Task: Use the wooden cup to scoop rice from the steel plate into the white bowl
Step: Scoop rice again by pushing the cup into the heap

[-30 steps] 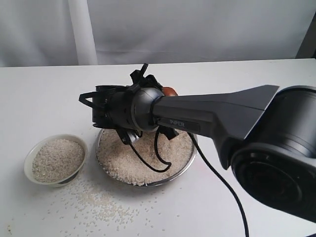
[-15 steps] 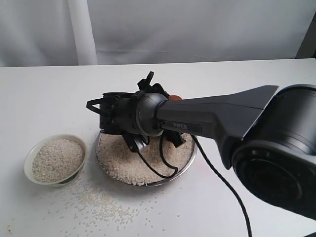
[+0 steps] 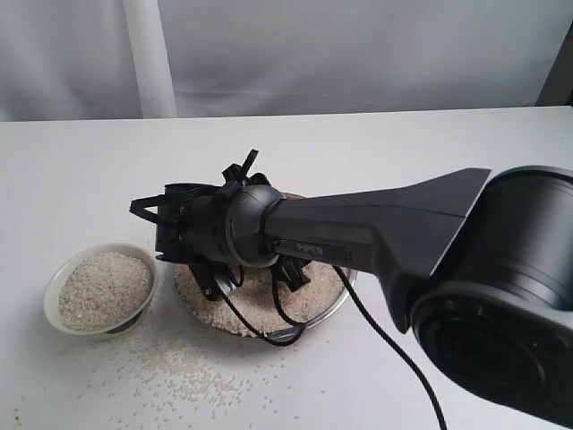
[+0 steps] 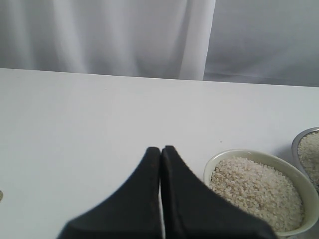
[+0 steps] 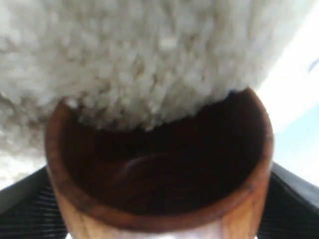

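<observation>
Fingers (image 5: 25,216) of the right gripper (image 5: 159,226) pinch the wooden cup (image 5: 159,164) at the rice (image 5: 149,59); the left pair is pressed together.

In the exterior view the right arm (image 3: 376,224) stretches low over the steel plate (image 3: 340,288) and hides the cup. The white bowl (image 3: 52,285), full of rice, sits just beside the plate on its left, and loose grains (image 3: 188,376) dot the table (image 3: 403,143) in front of both. The left wrist view has the left gripper (image 4: 160,152) with nothing between its closed fingers, above bare table, the bowl near it and the plate's rim just past that. The right wrist view shows the ribbed fingers on both sides of the cup. Its dark mouth is tipped against the heaped rice, with grains touching part of its rim.
</observation>
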Available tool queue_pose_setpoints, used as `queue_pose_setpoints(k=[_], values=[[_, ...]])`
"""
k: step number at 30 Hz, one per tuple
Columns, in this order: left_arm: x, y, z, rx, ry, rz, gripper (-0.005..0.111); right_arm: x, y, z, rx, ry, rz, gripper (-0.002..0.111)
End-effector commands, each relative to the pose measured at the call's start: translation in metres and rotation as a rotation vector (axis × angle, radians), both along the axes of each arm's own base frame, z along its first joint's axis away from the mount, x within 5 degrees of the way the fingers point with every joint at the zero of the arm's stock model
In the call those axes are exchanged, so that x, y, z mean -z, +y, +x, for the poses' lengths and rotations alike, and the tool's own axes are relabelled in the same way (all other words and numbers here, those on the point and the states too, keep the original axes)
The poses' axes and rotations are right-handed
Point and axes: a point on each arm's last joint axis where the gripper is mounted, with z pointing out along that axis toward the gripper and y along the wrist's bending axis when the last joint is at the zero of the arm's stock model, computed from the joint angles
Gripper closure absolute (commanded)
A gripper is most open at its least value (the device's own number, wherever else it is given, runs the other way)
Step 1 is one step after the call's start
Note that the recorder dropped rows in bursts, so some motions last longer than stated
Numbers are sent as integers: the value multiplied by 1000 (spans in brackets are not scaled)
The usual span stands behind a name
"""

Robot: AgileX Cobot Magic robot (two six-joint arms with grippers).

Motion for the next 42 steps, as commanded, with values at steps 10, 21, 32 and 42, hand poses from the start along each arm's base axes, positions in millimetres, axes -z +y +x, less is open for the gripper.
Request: queue_pose_setpoints(k=[10,21,32,42], values=[[-1,0,0,7,-9,-2,107,3,13,-13,-20,55,78,108],[-1,0,0,7,-9,-2,107,-16,18,-21,48,93,253,108],[-1,0,0,7,-9,-2,107,-15,12,-13,125,127,337,108],[-1,0,0,7,-9,-2,107,-10,-3,1,198,165,392,108]])
